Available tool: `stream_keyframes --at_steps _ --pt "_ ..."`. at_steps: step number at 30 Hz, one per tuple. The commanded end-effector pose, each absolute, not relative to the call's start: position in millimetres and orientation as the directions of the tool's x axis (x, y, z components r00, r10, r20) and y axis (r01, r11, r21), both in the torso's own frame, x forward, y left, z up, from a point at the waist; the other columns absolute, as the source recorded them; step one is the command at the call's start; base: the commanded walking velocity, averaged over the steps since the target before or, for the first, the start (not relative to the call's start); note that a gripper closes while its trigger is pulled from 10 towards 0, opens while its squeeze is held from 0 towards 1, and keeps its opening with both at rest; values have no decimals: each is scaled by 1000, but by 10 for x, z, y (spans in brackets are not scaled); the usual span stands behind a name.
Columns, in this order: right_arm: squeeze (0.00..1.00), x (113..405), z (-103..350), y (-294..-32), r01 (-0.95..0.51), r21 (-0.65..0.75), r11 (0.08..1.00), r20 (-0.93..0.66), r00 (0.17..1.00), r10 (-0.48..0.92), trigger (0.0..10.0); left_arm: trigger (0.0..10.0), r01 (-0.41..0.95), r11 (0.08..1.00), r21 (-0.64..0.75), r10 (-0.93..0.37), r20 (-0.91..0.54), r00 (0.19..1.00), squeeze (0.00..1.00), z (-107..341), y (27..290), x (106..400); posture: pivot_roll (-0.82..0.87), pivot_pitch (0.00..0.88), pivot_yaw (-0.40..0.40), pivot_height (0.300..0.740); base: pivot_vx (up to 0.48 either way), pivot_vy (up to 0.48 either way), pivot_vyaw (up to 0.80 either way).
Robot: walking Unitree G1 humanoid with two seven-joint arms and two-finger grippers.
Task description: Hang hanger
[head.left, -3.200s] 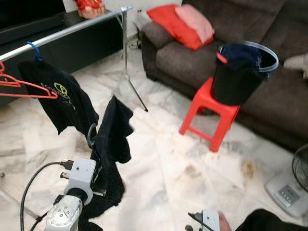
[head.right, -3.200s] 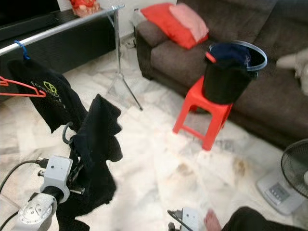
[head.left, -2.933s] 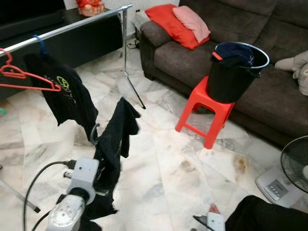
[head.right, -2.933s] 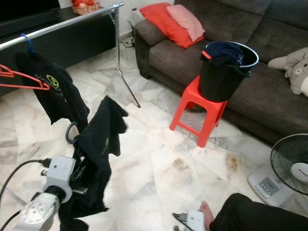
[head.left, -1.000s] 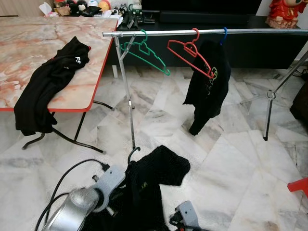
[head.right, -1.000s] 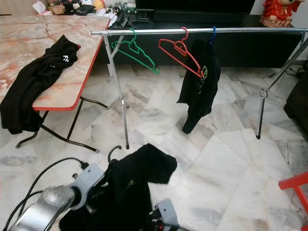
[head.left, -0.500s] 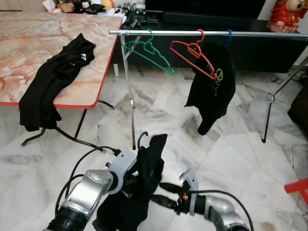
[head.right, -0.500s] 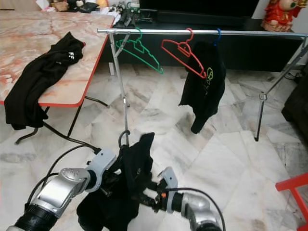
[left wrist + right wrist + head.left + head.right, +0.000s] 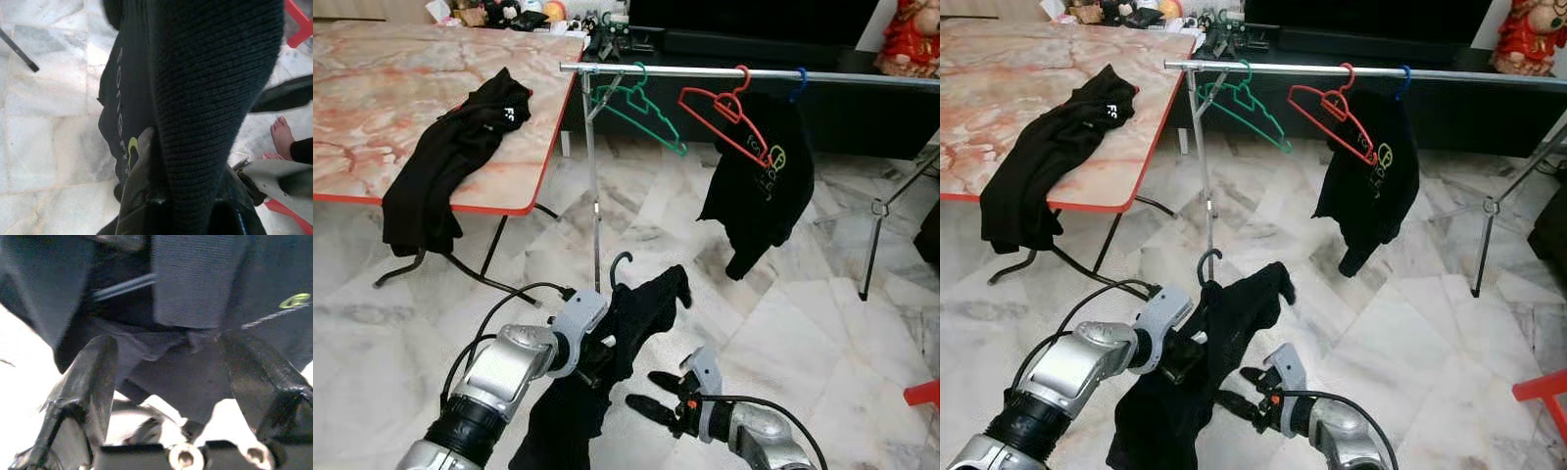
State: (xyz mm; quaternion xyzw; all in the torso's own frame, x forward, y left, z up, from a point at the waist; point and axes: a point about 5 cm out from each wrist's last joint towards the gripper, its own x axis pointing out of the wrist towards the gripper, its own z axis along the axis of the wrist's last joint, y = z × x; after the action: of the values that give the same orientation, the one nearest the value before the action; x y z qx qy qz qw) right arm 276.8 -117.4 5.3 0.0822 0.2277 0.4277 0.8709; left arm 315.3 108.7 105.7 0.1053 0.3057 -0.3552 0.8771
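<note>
My left gripper (image 9: pixel 600 354) is shut on a dark hanger whose hook (image 9: pixel 619 262) sticks up above a black garment (image 9: pixel 641 311) draped over it. Held low, the garment hangs down toward the floor, in front of the silver clothes rail (image 9: pixel 705 71). In the left wrist view the black knit cloth (image 9: pixel 215 88) runs between the fingers (image 9: pixel 139 196). My right gripper (image 9: pixel 642 388) is open just right of the garment's lower part. Its two fingers (image 9: pixel 90 377) stand apart, with black cloth (image 9: pixel 195 289) close in front of them.
On the rail hang a green hanger (image 9: pixel 641 103), a red hanger (image 9: pixel 729 113) and a black shirt (image 9: pixel 764 186) on a blue hook. A red-edged marble table (image 9: pixel 372 117) at left carries another black garment (image 9: pixel 460 147). A person's bare foot (image 9: pixel 281 137) is on the floor.
The view swung from the sofa and bucket round to the rack. Over the last second my left arm moved sideways with the hanger and garment, and my right gripper came up beside it.
</note>
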Motion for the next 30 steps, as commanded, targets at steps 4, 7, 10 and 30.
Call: stream_keyframes --at_steps 4,7,10,30 --pt "0 2808 -26 -1311 -576 208 790 -417 678 605 10000 10000 748 662 -47 -628 -579 520 0 1195 923 3137 65 158 -50 740 0 0 0" --pt "0 2803 -40 -1321 -545 227 807 -416 695 586 10000 10000 753 657 -47 -633 -577 517 0 1206 906 3130 68 159 -52 740 0 0 0" --pt "0 2788 -48 -1294 -567 238 789 -419 673 610 10000 10000 759 649 -54 -643 -574 508 0 1224 879 3115 71 162 -54 740 0 0 0" --pt "0 3001 100 -1423 -435 73 897 -398 812 426 10000 10000 836 542 -83 -715 -569 407 0 1294 596 2929 88 162 -51 740 0 0 0"
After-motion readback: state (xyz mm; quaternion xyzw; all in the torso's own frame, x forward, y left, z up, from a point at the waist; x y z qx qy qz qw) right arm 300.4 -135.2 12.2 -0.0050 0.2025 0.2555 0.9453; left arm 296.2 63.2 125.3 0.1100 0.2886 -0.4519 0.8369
